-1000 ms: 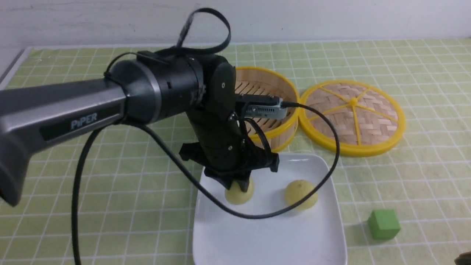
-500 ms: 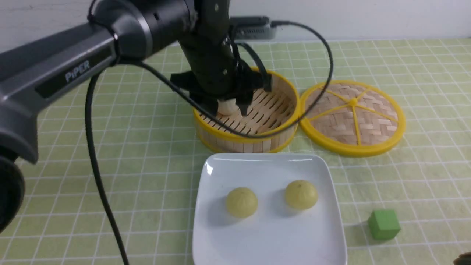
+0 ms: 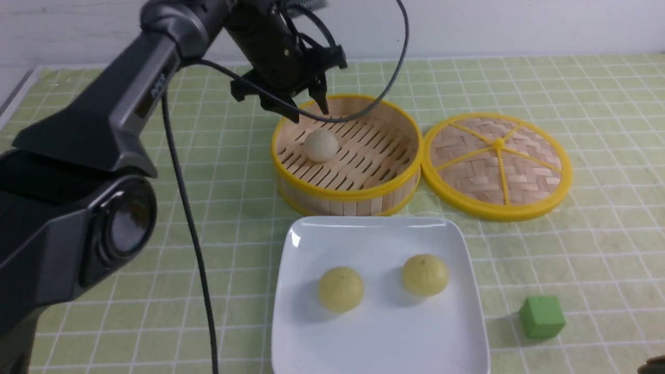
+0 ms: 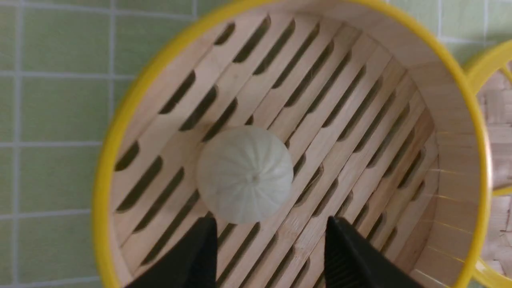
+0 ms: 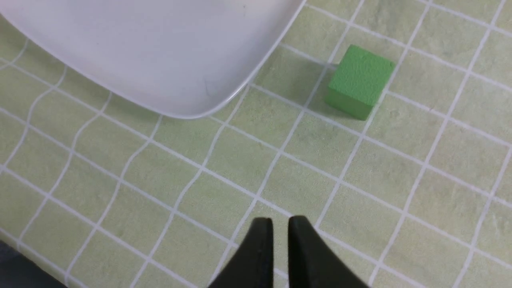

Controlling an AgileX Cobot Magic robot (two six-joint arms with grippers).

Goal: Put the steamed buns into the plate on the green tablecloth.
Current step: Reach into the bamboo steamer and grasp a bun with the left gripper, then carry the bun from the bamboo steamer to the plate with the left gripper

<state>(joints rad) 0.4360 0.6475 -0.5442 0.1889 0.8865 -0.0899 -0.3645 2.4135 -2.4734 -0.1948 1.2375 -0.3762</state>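
Note:
Two pale yellow steamed buns [image 3: 341, 289] [image 3: 425, 274] sit side by side on the white square plate [image 3: 382, 340], which lies on the green tablecloth [image 3: 597, 249]. An off-white bun [image 3: 320, 145] [image 4: 245, 174] rests on the slats of the bamboo steamer [image 3: 347, 200] [image 4: 452, 132]. My left gripper [image 3: 307, 110] [image 4: 270, 224] hangs open just above and behind that bun, over the steamer's far left rim, holding nothing. My right gripper [image 5: 281, 222] hovers low over the cloth near the plate's corner [image 5: 188, 100], fingers nearly together with nothing between them.
The steamer's woven lid [image 3: 497, 165] lies flat to the right of the steamer. A green cube [image 3: 541, 317] [image 5: 360, 80] stands on the cloth right of the plate. My left arm's cable [image 3: 192, 234] hangs down left of the plate.
My left gripper left a yellow bun on the plate, rose, and swung back to the steamer. It now sits higher and farther back, with its jaws wider.

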